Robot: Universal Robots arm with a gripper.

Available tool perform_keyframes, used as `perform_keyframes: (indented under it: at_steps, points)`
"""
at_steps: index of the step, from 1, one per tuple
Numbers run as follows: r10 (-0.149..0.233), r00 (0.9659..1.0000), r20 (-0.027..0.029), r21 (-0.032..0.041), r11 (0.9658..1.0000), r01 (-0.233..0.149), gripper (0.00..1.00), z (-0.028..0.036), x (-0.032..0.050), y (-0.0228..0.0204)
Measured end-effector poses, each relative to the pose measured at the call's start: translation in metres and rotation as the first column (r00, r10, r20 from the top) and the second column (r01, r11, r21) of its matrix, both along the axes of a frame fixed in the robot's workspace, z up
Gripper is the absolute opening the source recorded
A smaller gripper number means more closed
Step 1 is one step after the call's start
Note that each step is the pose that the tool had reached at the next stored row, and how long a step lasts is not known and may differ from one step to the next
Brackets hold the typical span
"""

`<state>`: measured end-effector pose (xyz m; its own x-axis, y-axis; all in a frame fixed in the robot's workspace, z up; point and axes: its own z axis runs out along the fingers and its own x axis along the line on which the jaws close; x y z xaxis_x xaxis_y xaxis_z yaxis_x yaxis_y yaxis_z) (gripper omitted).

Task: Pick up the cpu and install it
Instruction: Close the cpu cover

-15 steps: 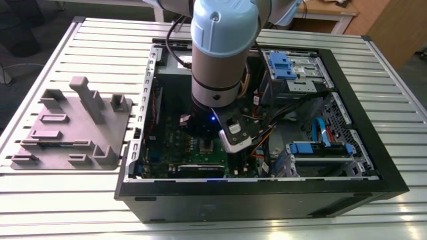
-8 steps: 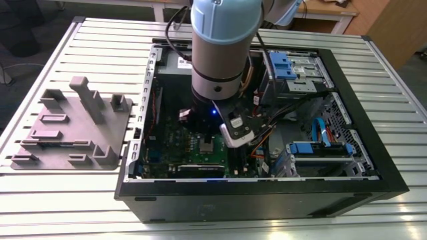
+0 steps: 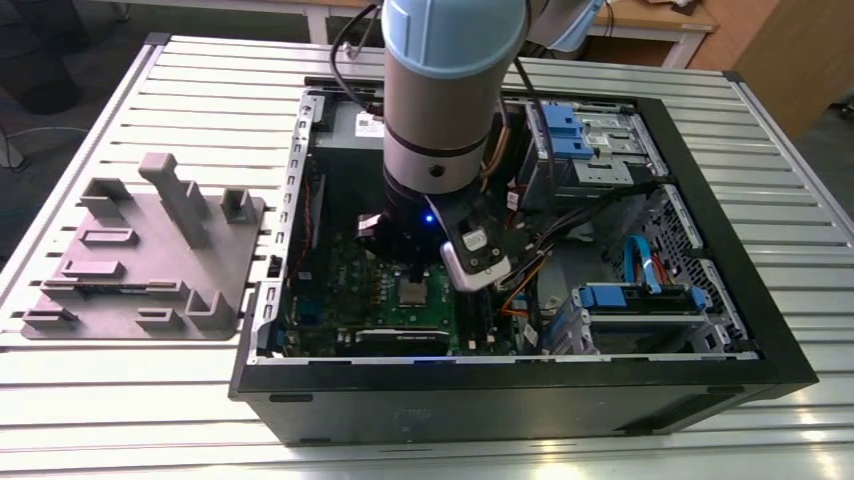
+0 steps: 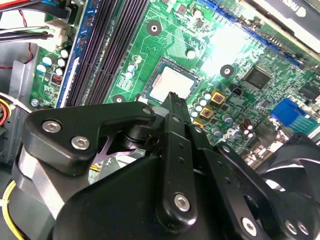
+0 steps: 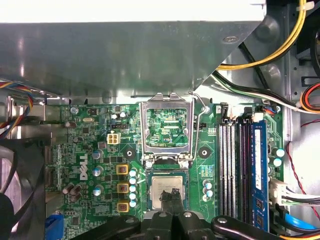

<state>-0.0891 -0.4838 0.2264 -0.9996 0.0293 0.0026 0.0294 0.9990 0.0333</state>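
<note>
A computer case (image 3: 534,410) is laid open on a slatted metal table (image 3: 134,400); inside, the gripper (image 5: 172,193) is held closed and empty just over the seated cpu (image 5: 161,185).

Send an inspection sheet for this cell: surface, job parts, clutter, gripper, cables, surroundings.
Surface: slatted metal table carrying an open computer case.
Job's things: cpu lies flat in the socket on the green board; the socket's metal frame stands flipped open.
Clutter: grey fixture on the table, at the exterior view's left of the case.
Gripper: gripper inside the case, at the cpu's edge; contact cannot be told.
Cables: wires run beside the board; blue cable inside the case.
Surroundings: wooden furniture beyond the table.
</note>
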Motion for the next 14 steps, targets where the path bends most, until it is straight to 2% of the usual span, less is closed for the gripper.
perform_keyframes:
  at_steps: [5, 14]
  points:
    - [0.000, 1.0000, -0.0001, -0.0002, 1.0000, 0.000, 0.10, 0.0014, 0.0000, 0.0008]
    - [0.000, 1.0000, 0.0000, 0.0000, 1.0000, 0.000, 0.10, 0.0013, 0.0014, 0.0075]
